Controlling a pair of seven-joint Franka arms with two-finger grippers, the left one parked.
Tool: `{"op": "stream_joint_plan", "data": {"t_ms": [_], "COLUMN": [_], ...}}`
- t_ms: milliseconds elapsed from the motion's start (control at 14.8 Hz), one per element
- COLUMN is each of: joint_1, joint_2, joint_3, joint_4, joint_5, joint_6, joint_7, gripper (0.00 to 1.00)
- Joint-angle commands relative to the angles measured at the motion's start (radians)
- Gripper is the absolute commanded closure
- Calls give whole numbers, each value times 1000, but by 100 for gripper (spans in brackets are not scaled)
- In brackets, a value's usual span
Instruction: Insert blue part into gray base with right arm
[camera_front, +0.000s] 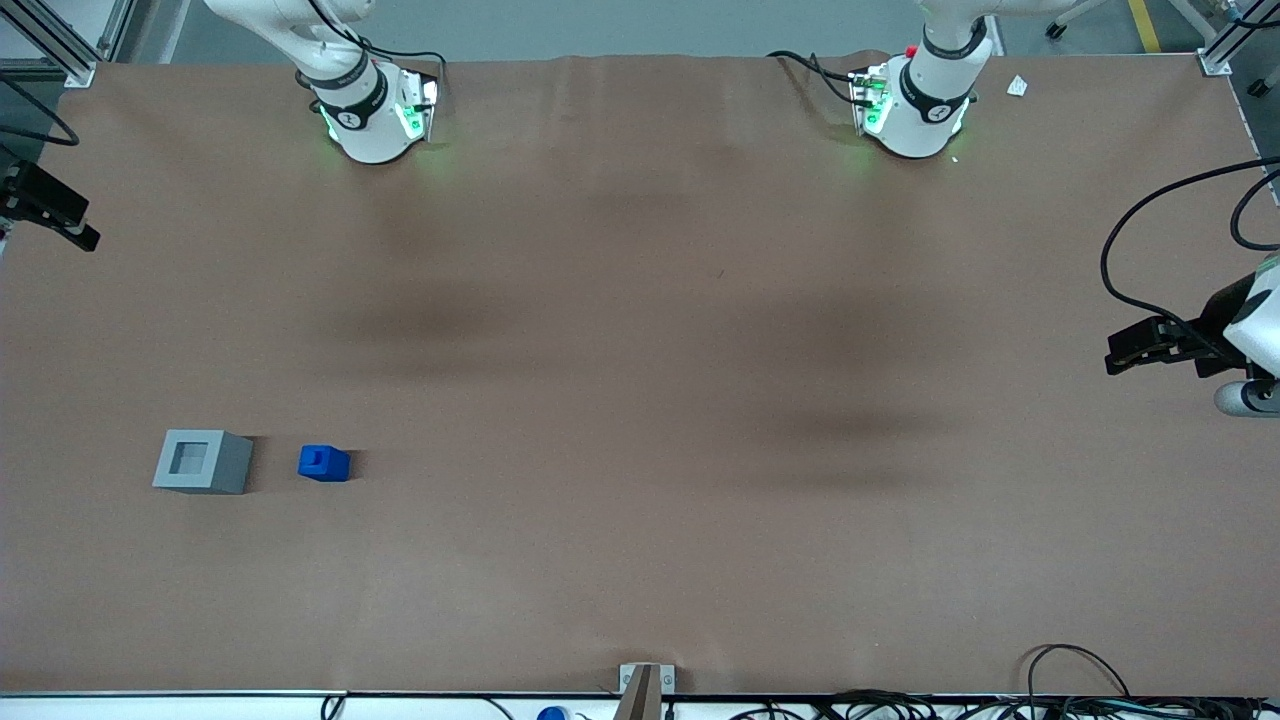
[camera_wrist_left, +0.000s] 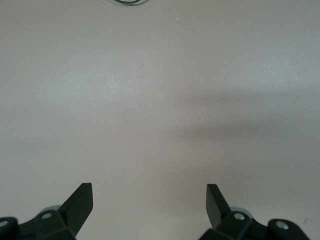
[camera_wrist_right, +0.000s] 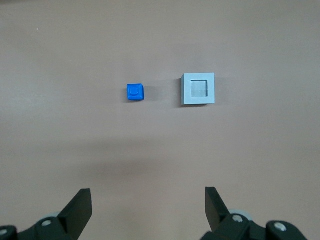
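So the small bright-blue plastic block with the notched top (camera_front: 324, 463) (camera_wrist_right: 135, 92) sits on the brown table (camera_front: 640, 400), just beside the light-gray box-shaped base (camera_front: 203, 461) (camera_wrist_right: 198, 89), not touching it. The base's square recess has nothing in it. The right arm's black two-finger gripper (camera_wrist_right: 148, 210) hangs high above both, fingers spread wide, holding nothing.

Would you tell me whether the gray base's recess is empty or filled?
Empty: the gray base shows a bare recess, the blue part sits beside it, and the open claw hovers apart.
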Motion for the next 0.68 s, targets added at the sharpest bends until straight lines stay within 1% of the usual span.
{"op": "stream_joint_plan", "data": {"t_ms": [0, 135, 270, 608], "joint_1": [-19, -25, -58, -62], "joint_2": [0, 0, 6, 9], "joint_3": [6, 6, 7, 7], "joint_4": [9, 11, 3, 0], "joint_5": [-6, -6, 8, 8], "joint_6": [-15, -15, -15, -32], "joint_7": [-10, -11, -16, -21], "gripper": [0, 0, 0, 0]}}
